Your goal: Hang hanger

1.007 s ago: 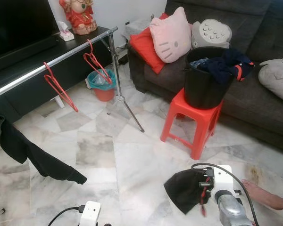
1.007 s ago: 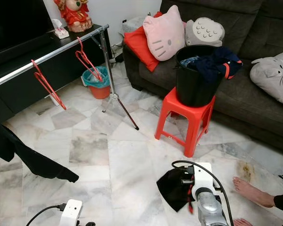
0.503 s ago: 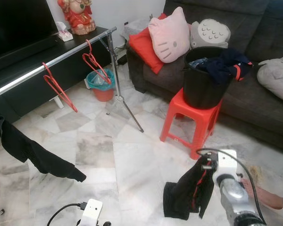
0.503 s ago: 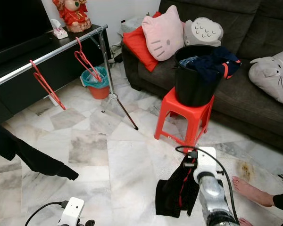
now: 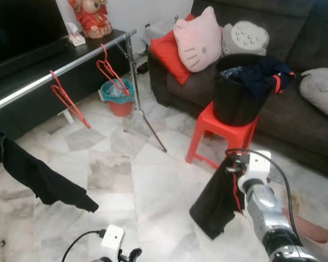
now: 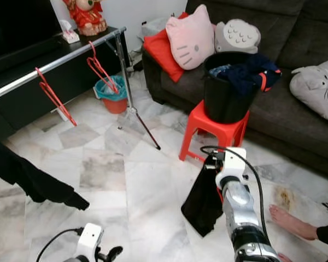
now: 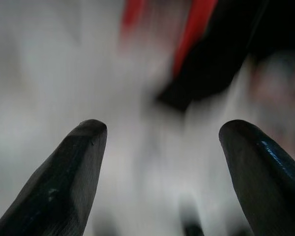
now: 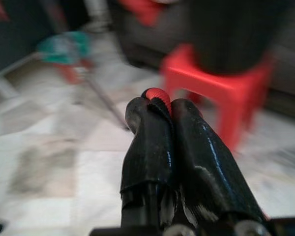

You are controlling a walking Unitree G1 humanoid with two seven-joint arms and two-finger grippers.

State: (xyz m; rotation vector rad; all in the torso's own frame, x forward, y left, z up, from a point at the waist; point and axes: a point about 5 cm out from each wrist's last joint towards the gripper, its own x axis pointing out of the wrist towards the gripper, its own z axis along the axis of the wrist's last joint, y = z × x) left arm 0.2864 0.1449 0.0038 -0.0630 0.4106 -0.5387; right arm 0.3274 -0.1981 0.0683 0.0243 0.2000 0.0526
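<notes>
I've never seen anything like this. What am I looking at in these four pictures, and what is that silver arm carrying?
It is a walking household robot. The two wide pictures come from cameras in its head, looking down at a marble floor. The two close-ups come from cameras on its wrists, looking along black fingers. The right gripper is shut on a black garment with red trim, draped from it. The left gripper is open, holding nothing. Ahead stand a clothes rail with two red hangers, and a red stool bearing a black bucket of clothes.

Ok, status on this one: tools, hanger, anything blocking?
Right tool shut on dangling black garment, no hanger. Left tool open, low. Rail far left; red stool close ahead.
</notes>
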